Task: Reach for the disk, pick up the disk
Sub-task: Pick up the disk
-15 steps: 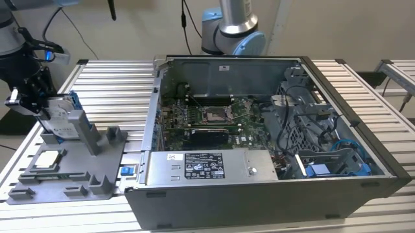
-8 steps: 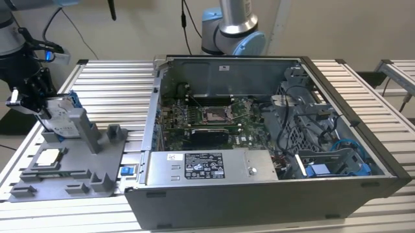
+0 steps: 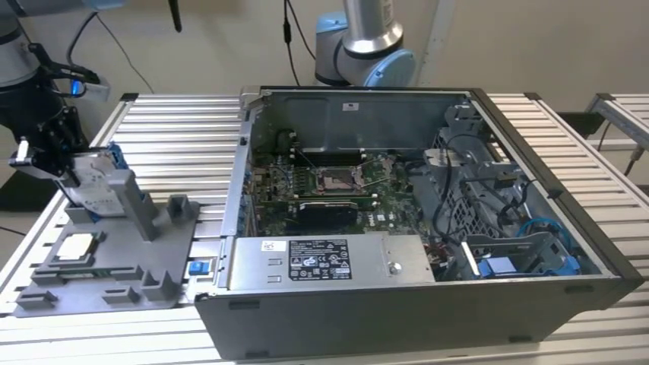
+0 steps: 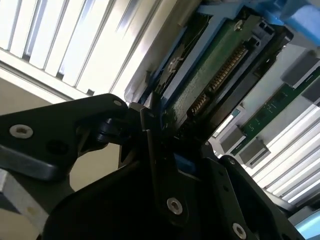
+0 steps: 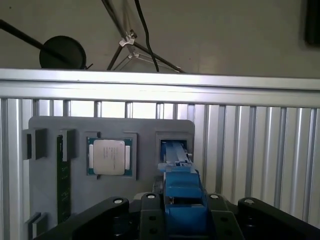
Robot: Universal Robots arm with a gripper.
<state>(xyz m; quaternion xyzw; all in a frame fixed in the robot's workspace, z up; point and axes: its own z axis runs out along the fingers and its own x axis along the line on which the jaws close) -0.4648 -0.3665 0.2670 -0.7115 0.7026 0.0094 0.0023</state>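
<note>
At the exterior view's left the gripper [image 3: 63, 156] sits at the top edge of the disk [image 3: 96, 190], which stands upright in a slot of the grey holder [image 3: 127, 262] on the table [image 3: 172, 129]; it is clenched on the disk. A tilted pull could jam the blue rails in the slot and drag the holder, or drop the disk onto the chip [image 3: 76, 247] nearby; rightward, the open computer case [image 3: 406, 319] sits well apart

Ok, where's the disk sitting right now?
On the exterior view's left: the disk stands on edge by the tall post of the grey fixture, left of the open computer case, with the gripper at it.
</note>
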